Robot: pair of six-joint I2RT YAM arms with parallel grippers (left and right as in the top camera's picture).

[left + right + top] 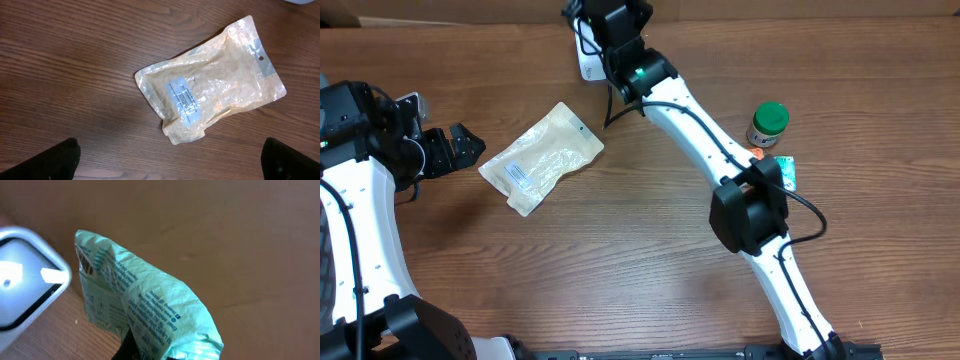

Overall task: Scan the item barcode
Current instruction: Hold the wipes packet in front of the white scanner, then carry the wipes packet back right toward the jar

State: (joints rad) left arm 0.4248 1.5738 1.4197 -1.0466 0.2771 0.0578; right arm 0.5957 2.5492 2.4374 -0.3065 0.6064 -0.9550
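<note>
left gripper (463, 147), jaws wide open and empty, sits just left of a tan pouch (542, 157) lying flat on the wooden table (620, 260). at the far edge, a white scanner (22, 285) sits beside the barcode corner of a crumpled green packet (145, 305), pinched in the right gripper (605, 35). further right stands a green-lidded jar (768, 125).

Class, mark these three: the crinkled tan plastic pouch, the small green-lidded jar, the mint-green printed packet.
crinkled tan plastic pouch (212, 82), left wrist view, mid-body
small green-lidded jar (770, 120), overhead view, its lid
mint-green printed packet (145, 310), right wrist view, printed face
</note>
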